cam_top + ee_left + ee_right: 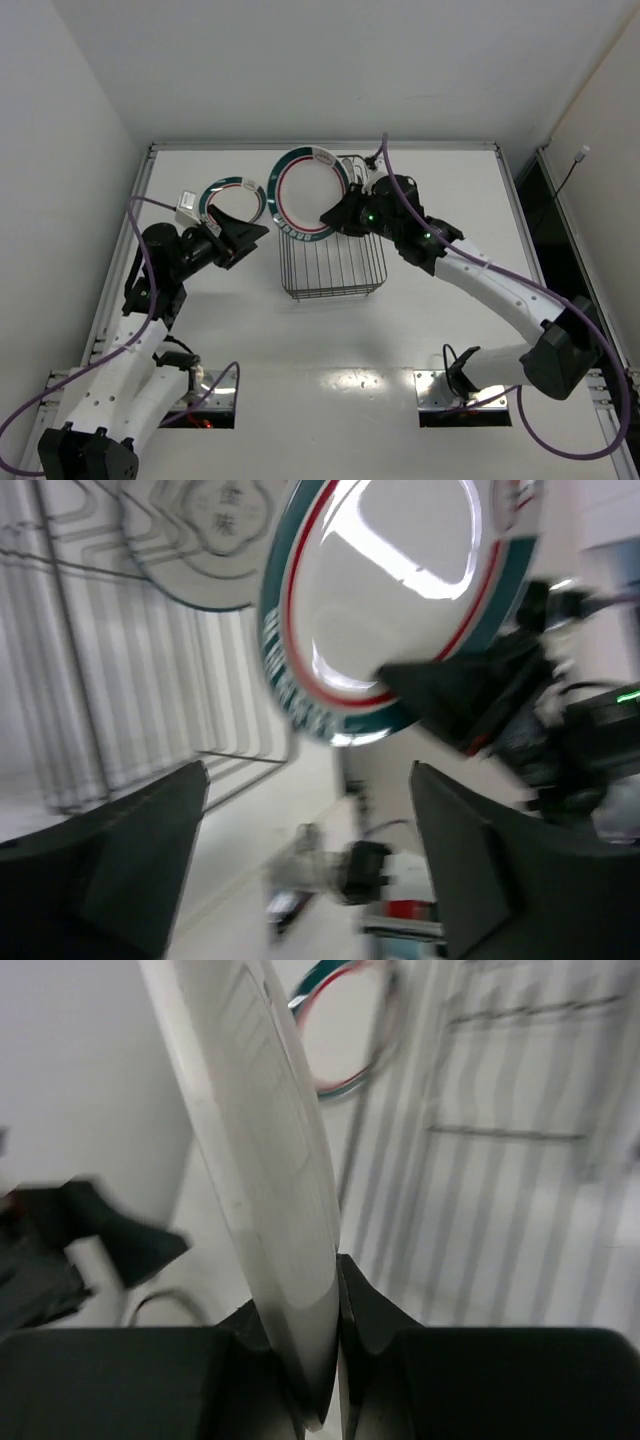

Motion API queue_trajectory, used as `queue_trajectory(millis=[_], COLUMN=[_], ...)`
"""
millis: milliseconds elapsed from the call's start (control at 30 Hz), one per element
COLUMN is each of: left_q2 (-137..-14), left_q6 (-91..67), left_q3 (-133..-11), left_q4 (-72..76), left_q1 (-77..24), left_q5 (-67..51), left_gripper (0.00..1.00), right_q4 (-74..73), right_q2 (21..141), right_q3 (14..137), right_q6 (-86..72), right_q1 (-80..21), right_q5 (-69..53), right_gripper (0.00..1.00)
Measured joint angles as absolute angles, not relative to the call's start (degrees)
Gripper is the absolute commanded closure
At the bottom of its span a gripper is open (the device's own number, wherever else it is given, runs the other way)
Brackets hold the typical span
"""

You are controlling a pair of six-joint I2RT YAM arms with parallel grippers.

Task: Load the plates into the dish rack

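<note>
My right gripper [335, 215] is shut on the rim of a white plate with a dark teal rim and thin red ring [310, 190], holding it upright at the left far end of the dark wire dish rack [330, 262]. In the right wrist view the plate [265, 1160] stands edge-on between the fingers [370, 1310]. A second teal-rimmed plate [235, 198] lies on the table left of the rack. My left gripper [242, 235] is open and empty just in front of it, facing the held plate [400, 590]. A plate with grey rings [215, 540] shows behind the rack wires.
The small white block [187, 205] at the far left beside the flat plate is my left wrist camera. The rack wires [500, 1160] run right of the held plate. Raised rails [145, 190] edge the table, with walls close on both sides.
</note>
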State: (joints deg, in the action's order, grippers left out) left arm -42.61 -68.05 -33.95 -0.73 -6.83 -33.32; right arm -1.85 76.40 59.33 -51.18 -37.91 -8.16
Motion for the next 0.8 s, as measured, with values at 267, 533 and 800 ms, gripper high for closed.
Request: queue_trajectory(millis=[267,533,800], left_q2=[-49.7,-59.2,-66.2], left_q6=[-51.2,-47.5,-47.6], left_q3=[-44.5,-44.5,-44.5], left_q4=[-21.8,-29.2,-27.5], left_q1=[-7.0,-4.3,-2.5], left_q5=[-13.8,2.6,8.1], left_gripper=[0.0,0.0,0.0], right_q4=[-25.1,-32.3,-35.7], right_q2=[79.4,95.2,106.9], right_q3=[79.0,90.0,91.5], right_q6=[-41.0,-34.5,-32.9], right_q1=[-38.3,-38.9,-41.0], right_q5=[24.6,39.7,41.9], right_gripper=[1.0,1.0,1.0])
